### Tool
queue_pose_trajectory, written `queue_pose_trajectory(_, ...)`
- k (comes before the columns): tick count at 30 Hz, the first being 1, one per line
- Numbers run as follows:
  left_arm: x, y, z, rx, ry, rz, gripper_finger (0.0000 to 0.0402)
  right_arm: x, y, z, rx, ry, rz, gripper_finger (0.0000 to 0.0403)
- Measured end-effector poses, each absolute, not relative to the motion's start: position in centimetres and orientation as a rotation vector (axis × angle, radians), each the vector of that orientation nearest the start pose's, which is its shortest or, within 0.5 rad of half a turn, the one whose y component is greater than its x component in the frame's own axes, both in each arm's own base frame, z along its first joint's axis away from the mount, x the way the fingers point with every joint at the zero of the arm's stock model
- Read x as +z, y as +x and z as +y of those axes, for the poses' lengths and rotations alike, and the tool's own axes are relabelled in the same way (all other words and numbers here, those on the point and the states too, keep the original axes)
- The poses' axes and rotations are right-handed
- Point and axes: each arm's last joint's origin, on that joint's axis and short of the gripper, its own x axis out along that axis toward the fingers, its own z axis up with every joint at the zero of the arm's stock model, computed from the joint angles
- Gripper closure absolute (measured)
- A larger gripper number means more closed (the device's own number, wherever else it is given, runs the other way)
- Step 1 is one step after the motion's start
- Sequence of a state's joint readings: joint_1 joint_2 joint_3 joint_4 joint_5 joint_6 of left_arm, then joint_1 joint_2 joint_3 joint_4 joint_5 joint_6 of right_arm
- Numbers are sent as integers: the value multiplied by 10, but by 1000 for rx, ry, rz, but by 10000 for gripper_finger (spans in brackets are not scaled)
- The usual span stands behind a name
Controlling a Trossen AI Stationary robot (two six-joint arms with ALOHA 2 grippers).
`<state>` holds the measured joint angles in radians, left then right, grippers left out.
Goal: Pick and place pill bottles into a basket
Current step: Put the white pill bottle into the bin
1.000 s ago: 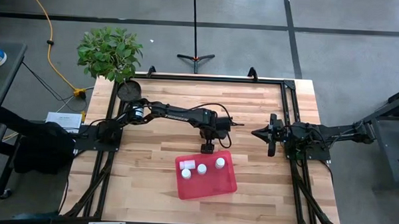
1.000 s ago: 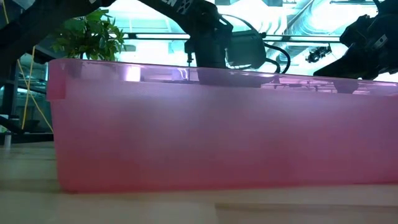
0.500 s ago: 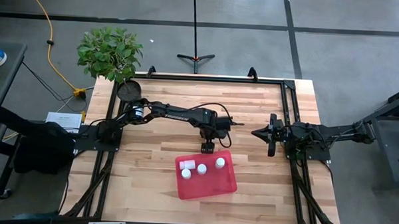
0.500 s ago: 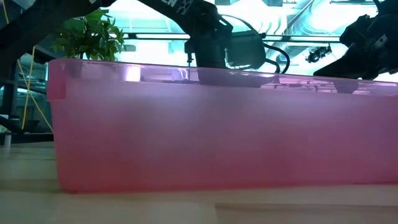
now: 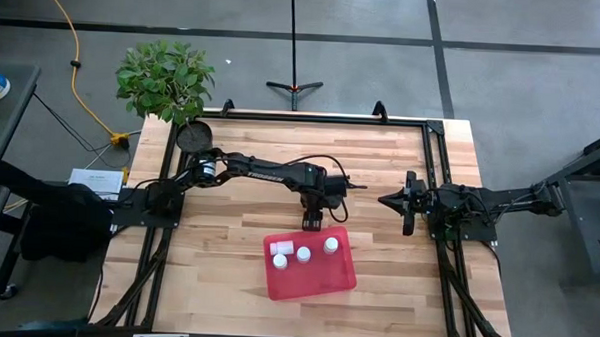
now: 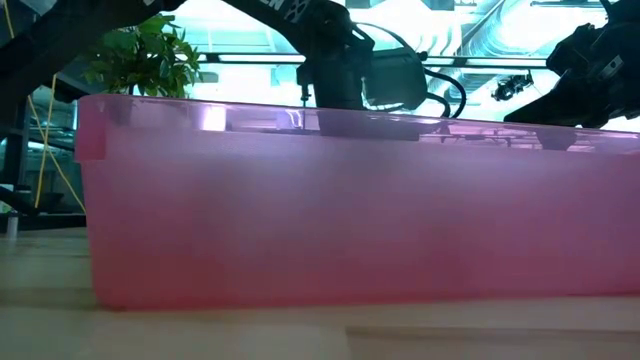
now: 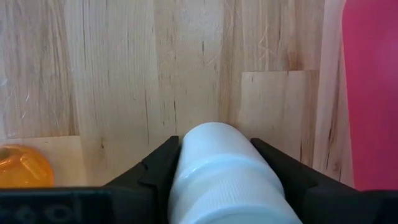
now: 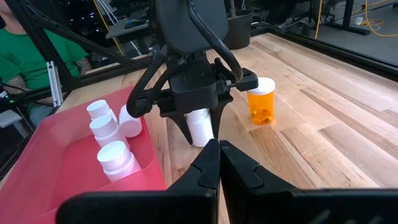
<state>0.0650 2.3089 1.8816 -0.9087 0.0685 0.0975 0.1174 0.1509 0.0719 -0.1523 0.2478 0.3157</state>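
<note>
The red basket (image 5: 321, 277) stands on the table near its front middle and fills the low view (image 6: 350, 200). Several white-capped pill bottles (image 8: 106, 127) are in it, one lying on its side. My left gripper (image 5: 311, 223) points down just beyond the basket's far rim, shut on a white pill bottle (image 7: 217, 168), which also shows in the right wrist view (image 8: 200, 127). An amber pill bottle (image 8: 261, 102) stands upright on the table close beside it. My right gripper (image 5: 384, 200) waits shut at the table's right side. My left gripper pinches the white bottle between its two fingers (image 7: 158, 165), one on each side of the bottle's upper part by the ribbed cap (image 7: 214, 186). The fingers come from above, pointing down. The bottle stands upright, cap up; whether its base (image 8: 200, 143) touches the table I cannot tell.
A potted plant (image 5: 163, 79) and a black round pot (image 5: 193, 137) stand at the far left corner. Black frame rails (image 5: 430, 163) run along the table's edges. A person in a green sleeve (image 8: 31, 62) shows beyond the table.
</note>
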Motion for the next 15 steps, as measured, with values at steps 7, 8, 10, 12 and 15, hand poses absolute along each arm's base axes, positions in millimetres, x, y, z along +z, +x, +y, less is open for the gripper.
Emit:
queue_pose_trajectory(7,158,466,28,-68,-8,1344,174,162,101,5,-165,270,205,403)
queue_pose_trajectory(8,158,466,28,-68,-8,1345,174,162,101,5,-164,270,205,403)
queue_pose_trajectory(10,158,466,28,-68,-9,1345,180,162,101,5,-164,270,205,403)
queue_pose_trajectory(12,158,466,28,-67,-9,1345,189,162,101,5,-164,270,205,403)
queue_pose_trajectory(15,158,466,28,-66,-11,1345,196,162,101,5,-164,270,205,403)
